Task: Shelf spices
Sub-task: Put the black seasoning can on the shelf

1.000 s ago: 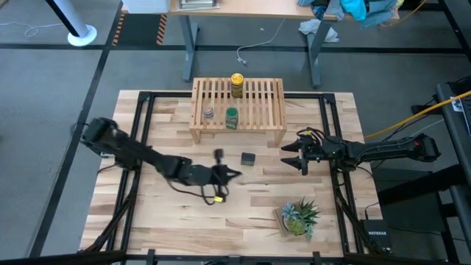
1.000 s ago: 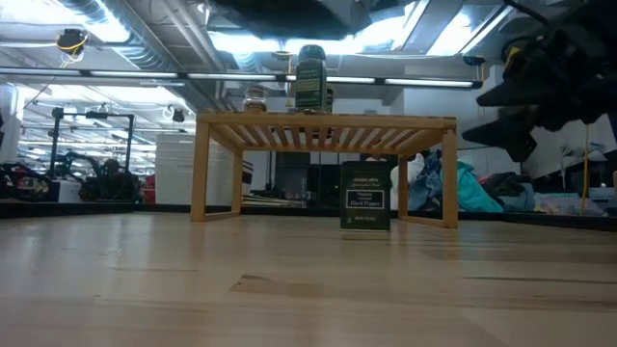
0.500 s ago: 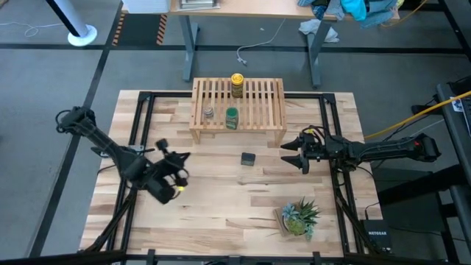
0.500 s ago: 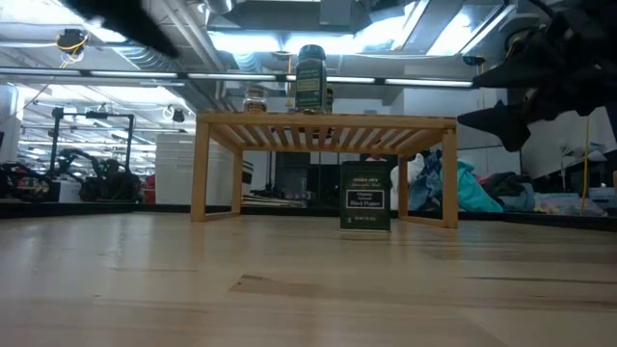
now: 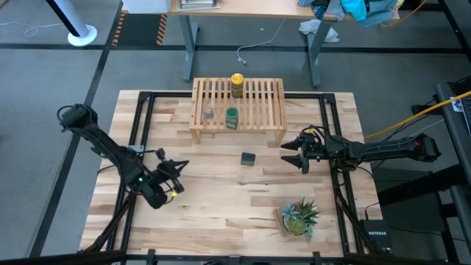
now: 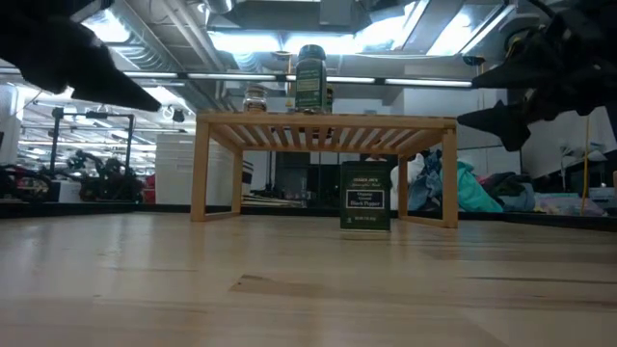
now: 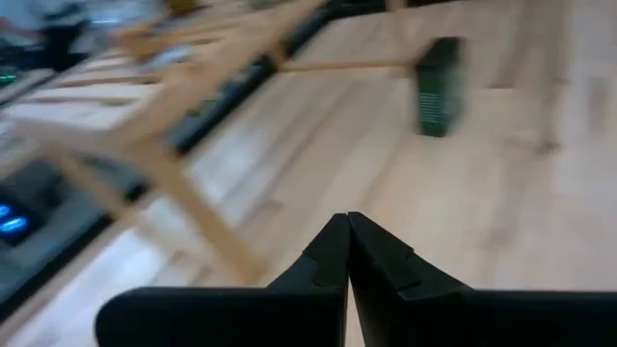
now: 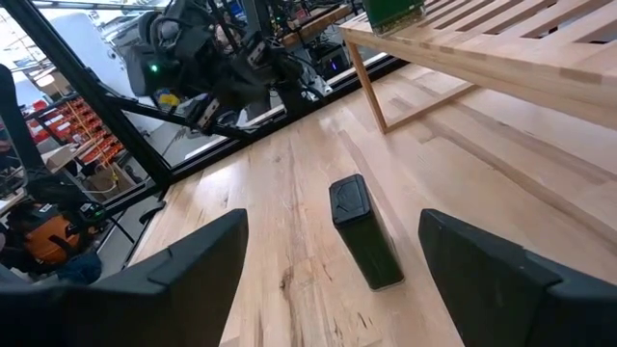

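The low wooden shelf (image 5: 257, 110) stands at the table's far middle. On its slats stand the yellow-lidded jar (image 5: 237, 84), the green-lidded jar (image 5: 232, 118) and the tiny grey-topped jar (image 5: 209, 113). The black tin (image 5: 248, 158) stands upright on the tabletop just in front of the shelf (image 6: 326, 123), also seen as the tin (image 6: 366, 196). My right gripper (image 5: 289, 154) hovers open to the tin's right, pointing at the tin (image 8: 364, 236). My left gripper (image 5: 179, 165) is shut and empty, well to the tin's left; its own view shows the fingertips (image 7: 347, 231) closed together.
A small potted green plant (image 5: 298, 217) sits near the table's near right edge. Black frame rails (image 5: 140, 140) run along the tabletop on both sides. Bare wood lies between the two grippers around the tin. Desks and cables stand beyond the far edge.
My left arm has swung quickly away from the table's middle, beside the tin, toward the left edge, and is still moving at the left, well above the table. The tin and the jars have stayed where they were.
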Robot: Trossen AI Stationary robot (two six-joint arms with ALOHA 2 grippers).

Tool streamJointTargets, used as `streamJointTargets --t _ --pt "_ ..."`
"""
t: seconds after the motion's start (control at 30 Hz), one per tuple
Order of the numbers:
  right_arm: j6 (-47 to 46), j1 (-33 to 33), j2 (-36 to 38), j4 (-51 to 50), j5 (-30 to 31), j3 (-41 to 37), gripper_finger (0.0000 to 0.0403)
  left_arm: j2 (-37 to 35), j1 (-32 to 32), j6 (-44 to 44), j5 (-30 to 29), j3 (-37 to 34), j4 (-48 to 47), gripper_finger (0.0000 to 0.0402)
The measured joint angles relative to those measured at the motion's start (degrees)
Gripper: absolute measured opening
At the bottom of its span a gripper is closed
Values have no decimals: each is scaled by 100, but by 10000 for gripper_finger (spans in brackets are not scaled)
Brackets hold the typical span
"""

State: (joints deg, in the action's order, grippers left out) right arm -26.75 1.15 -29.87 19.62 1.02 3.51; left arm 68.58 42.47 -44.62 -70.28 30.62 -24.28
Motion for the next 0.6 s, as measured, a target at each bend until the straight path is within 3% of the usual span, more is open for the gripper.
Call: streamJointTargets --t 0.13,0.3,0.4,0.6 --pt "1 0 0 0 2 2 312 0 -410 2166 1135 -404 2289 0" --pt "1 0 0 2 2 2 312 0 -1334 4660 3620 -1044 5350 0" --pt "1 0 0 0 2 2 312 0 -1815 4945 4443 -1294 6010 0" --pt "1 0 0 2 -4 2 312 0 -2695 4633 5659 -1752 6209 0"
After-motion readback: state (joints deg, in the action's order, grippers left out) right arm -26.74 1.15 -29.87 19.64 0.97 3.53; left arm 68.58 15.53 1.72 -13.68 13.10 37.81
